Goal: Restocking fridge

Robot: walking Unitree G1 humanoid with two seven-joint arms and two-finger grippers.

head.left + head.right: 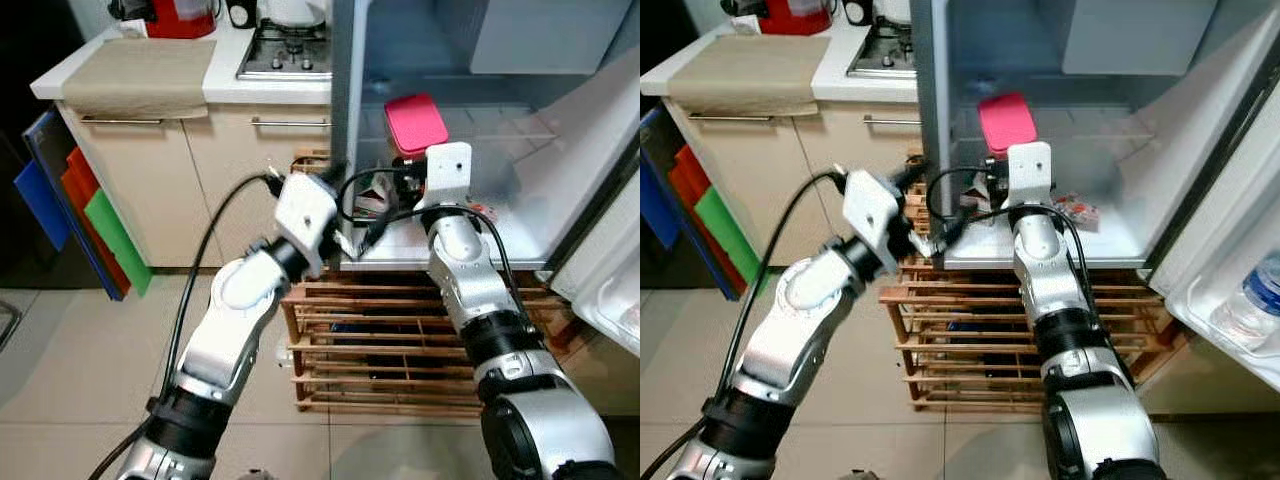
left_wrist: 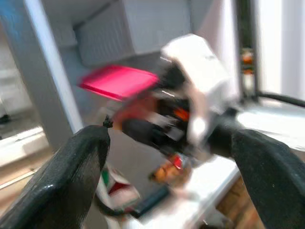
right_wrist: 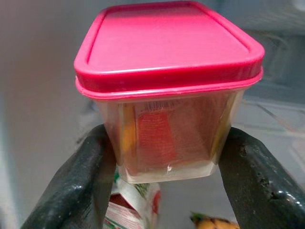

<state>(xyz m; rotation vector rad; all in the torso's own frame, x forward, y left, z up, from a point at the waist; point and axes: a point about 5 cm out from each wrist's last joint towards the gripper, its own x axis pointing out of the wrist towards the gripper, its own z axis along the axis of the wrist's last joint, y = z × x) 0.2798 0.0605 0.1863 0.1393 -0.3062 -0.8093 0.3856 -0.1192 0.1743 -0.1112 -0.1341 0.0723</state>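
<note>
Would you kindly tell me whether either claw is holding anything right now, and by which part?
The right claw grips the pink-lidded container by its clear lower side walls, inside the fridge. The left claw is open and holds nothing.

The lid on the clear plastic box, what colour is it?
Bright pink lid, seen best in the right wrist view.

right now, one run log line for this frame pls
stage: placing | right gripper: shut on pink-lidded container, inside fridge above shelf | left gripper: open, at fridge's front edge | door: open
</note>
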